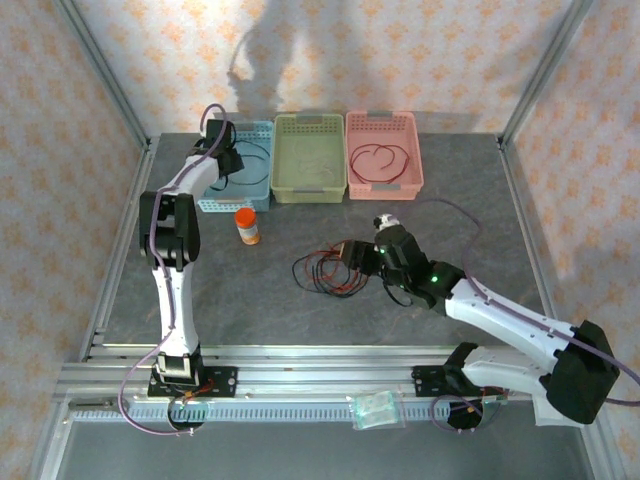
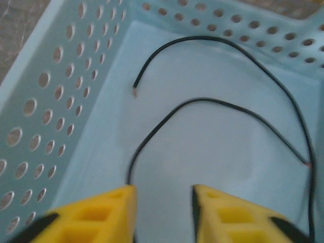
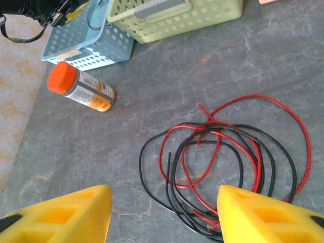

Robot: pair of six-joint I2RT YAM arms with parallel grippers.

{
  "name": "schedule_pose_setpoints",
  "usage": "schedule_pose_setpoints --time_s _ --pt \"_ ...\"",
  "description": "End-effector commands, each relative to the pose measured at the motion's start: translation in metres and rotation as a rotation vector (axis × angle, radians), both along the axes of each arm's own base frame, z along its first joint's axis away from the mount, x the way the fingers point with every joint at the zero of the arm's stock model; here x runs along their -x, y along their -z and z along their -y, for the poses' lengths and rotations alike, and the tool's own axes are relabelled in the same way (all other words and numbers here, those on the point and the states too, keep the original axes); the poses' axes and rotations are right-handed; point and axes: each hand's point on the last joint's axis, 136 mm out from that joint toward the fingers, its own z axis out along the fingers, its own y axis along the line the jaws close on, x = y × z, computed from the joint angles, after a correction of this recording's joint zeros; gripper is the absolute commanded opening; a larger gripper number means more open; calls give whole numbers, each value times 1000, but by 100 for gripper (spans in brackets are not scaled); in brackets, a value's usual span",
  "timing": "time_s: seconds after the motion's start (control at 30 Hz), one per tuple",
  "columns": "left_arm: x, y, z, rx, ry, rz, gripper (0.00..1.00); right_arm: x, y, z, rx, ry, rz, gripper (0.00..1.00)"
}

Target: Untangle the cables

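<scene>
Near edge: both arm bases are bolted to the rail along the bottom of the top view. Above it the grey surface is bare up to the wires.

Right pincer: yellow fingers set wide apart, with nothing between them. It is well above the surface, at the right end of the tangle of cables in the centre of the top view. In the right wrist view a few strands come close to the inner edge of the lower-right finger; we cannot tell whether they touch.

Tangle: red and black loops overlap, lying flat on the surface. The long axis runs left to right across the frame. One red loop bulges toward the right of the wrist view, and a black loop bulges toward the left.

Room: there is bare surface left of and below the tangle, and a wide stretch at the right of the top view with the right arm reaching across it. An orange-capped bottle stands up-left of the tangle, apart from it.

Far edge: blue basket, green basket and pink basket stand in a row, left to right. A red cable lies looped in the pink one.

Left pincer: down inside the blue basket, fingers narrowly parted, gripping nothing. A black cable lies on the basket floor in two arcs that open toward the bottom of the frame. Its bare ends are at upper left and right.
</scene>
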Motion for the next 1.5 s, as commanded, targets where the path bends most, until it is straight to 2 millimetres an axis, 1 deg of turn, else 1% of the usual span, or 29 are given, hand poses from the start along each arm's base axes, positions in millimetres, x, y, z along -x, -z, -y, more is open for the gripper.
schedule_pose_setpoints --time_s 0.0,0.07,0.13,0.2,0.27,0.33,0.4,0.5,0.53,0.57,0.6,0.7,0.8,0.93,1.0,1.07,1.2,1.27,1.37,1.47 --pt "0 -14 -14 -16 -45 9 48 2 2 5 -17 25 2 57" --pt "1 -22 -12 -9 -38 21 59 1 12 15 26 66 -18 57" --pt "2 -36 -9 -2 -26 45 66 1 20 23 72 104 -37 56" --pt "3 -53 -4 3 -9 75 75 0 29 30 114 134 -61 56" --pt "6 -73 2 -1 10 102 79 1 37 33 151 139 -86 56" --pt "10 -94 15 -7 41 133 81 1 45 31 185 125 -112 56" --pt "17 -115 35 9 87 168 85 1 56 27 225 100 -148 56" --pt "32 -138 76 101 173 231 89 -1 71 18 265 68 -191 54" --pt "38 -137 88 115 191 232 89 -2 73 15 267 58 -203 52" --pt "48 -157 100 128 215 275 89 -3 76 11 266 46 -213 50" --pt "57 -166 112 137 239 295 89 -5 78 6 263 36 -222 48" --pt "88 -177 141 156 296 325 86 -9 82 -3 258 24 -238 44" --pt "124 -175 163 166 338 336 84 -15 84 -11 263 19 -245 43" --pt "172 -166 182 165 360 332 77 -25 87 -21 261 25 -252 43" --pt "197 -157 190 162 359 322 75 -31 90 -28 255 29 -259 43" --pt "218 -144 195 171 351 305 75 -37 92 -35 249 36 -266 44" --pt "256 -111 196 198 316 250 75 -44 103 -48 274 38 -290 46" --pt "272 -97 195 242 278 235 74 -47 109 -54 296 41 -296 48" --pt "291 -76 190 286 243 219 73 -48 118 -67 308 19 -311 51" --pt "302 -56 185 309 219 194 67 -48 124 -82 323 -7 -317 52"
